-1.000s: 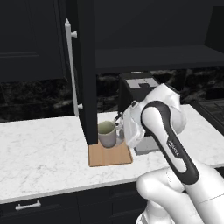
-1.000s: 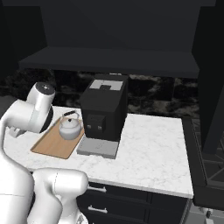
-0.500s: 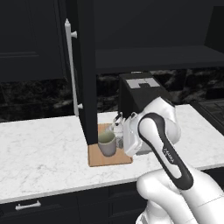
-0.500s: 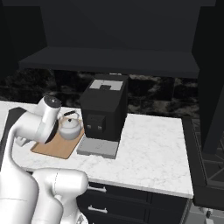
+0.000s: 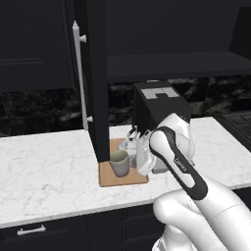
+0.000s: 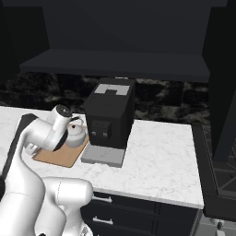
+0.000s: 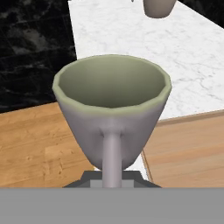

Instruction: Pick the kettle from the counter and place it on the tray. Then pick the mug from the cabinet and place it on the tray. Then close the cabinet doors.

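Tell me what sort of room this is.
Most likely a kitchen: a white marble counter with dark drawers beneath, a black coffee machine against a dark stone backsplash, and a near-black wall cabinet overhead.

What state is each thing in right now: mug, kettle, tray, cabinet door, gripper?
mug: upright above the tray, handle toward the gripper.
kettle: upright on the tray, behind the mug.
tray: flat on the counter.
cabinet door: open.
gripper: holding the mug's handle.
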You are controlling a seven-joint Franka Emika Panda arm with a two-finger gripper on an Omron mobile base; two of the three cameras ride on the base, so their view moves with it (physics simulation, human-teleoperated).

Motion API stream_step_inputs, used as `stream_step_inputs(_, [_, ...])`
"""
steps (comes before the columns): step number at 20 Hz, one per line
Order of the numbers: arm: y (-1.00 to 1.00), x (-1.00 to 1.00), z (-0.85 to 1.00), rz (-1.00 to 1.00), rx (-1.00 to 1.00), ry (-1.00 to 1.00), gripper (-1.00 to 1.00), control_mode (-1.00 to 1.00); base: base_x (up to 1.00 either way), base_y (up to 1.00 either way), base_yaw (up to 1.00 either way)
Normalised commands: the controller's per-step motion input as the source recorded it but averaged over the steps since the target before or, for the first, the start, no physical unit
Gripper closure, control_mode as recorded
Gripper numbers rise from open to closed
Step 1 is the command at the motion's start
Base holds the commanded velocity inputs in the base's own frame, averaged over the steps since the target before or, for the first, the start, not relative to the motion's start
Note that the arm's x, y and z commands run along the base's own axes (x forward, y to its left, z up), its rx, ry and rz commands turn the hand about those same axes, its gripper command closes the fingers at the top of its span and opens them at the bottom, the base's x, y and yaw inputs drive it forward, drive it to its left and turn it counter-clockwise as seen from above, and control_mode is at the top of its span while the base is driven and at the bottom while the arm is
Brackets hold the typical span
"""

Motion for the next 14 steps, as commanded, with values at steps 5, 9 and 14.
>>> stream_step_inputs(5, [0.00, 0.23, -0.39, 0.00, 0.00, 0.00, 1.00, -1.00, 0.00, 0.00, 0.00])
stream_step_inputs(9, [0.00, 0.29, -0.36, 0.00, 0.00, 0.00, 1.00, -1.00, 0.00, 0.00, 0.00])
stream_step_inputs(14, [0.00, 0.32, -0.33, 0.00, 0.00, 0.00, 1.00, -1.00, 0.00, 0.00, 0.00])
